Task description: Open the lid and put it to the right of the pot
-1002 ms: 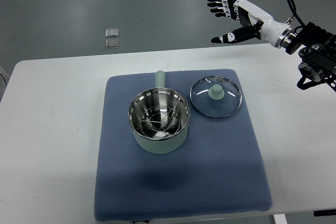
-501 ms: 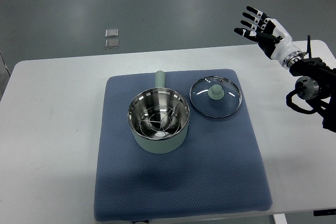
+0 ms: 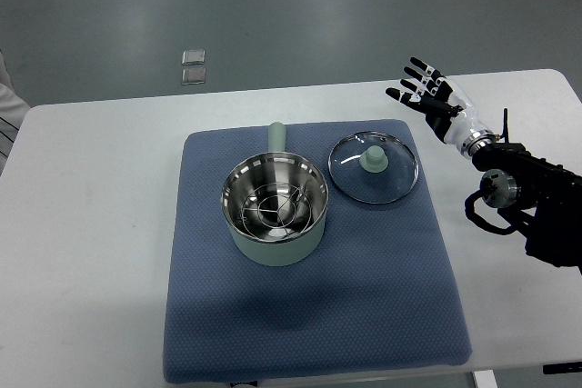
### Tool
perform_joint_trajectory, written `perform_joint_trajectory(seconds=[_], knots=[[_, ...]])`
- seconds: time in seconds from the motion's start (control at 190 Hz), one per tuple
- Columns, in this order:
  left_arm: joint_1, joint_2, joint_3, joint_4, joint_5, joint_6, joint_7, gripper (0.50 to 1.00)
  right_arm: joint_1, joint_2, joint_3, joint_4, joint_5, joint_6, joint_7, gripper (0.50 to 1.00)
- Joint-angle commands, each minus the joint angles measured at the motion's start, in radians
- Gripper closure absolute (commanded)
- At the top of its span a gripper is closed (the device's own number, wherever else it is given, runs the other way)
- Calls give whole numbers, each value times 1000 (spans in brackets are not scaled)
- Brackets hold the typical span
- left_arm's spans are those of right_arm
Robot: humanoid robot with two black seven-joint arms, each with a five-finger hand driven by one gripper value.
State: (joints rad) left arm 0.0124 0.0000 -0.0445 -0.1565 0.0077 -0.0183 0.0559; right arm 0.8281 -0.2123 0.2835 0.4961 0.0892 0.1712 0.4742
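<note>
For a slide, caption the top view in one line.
Lid lies on the mat right of the open pot; right hand open above the table.

The right hand has black fingers with white patches at the joints and a white palm shell. A silver metal ring marks the wrist, followed by a black forearm of blocky housings with a looping black cable alongside.

— The pot?
— Shiny steel inside, matt pale-green outside.
— The lid?
— Clear glossy glass, bright metal rim, matt green knob.
— Beneath them?
— A rough-textured blue cloth mat on a smooth white tabletop.
</note>
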Motion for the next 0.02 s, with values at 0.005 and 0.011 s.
perform_joint_trajectory(seconds=[0.005, 0.011], knots=[[0, 0, 0, 0, 0, 0, -1, 500, -12, 1, -1, -1, 0, -5, 20, 570], [0, 0, 0, 0, 0, 0, -1, 500, -12, 1, -1, -1, 0, -5, 20, 570]])
